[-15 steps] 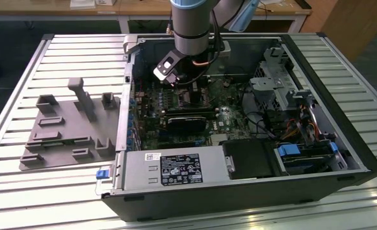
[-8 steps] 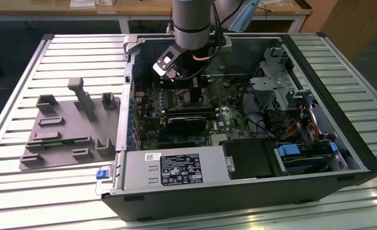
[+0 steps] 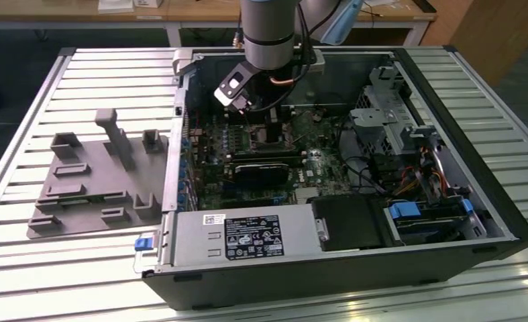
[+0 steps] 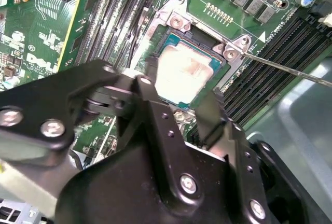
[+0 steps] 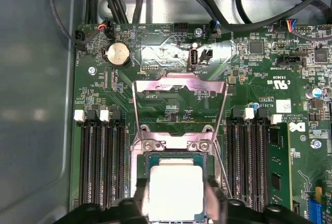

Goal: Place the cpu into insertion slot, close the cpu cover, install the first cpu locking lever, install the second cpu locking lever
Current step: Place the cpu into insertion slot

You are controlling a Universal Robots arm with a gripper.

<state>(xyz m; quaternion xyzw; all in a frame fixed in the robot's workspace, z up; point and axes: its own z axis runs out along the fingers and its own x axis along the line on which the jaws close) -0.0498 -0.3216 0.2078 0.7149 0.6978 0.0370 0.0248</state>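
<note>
My gripper (image 3: 266,134) reaches down into the open computer case, over the green motherboard (image 3: 322,161). In both wrist views the cpu (image 5: 175,193) (image 4: 184,76), a silvery-tan square, lies in the insertion slot (image 5: 179,155) (image 4: 203,39). The gripper (image 5: 176,206) (image 4: 181,93) straddles it, black fingers (image 4: 153,73) open around two opposite edges. The cpu cover (image 5: 179,83), a thin metal frame, stands swung open behind the slot. A thin locking lever (image 5: 223,175) (image 4: 290,71) juts up beside the slot.
Memory slots (image 5: 101,162) (image 5: 254,156) flank the socket, and black cables (image 5: 207,1) run along the case wall. A black block (image 3: 264,168) lies near the gripper, with the power supply (image 3: 245,235) at the front. A grey fixture plate (image 3: 94,181) sits at the exterior view's left.
</note>
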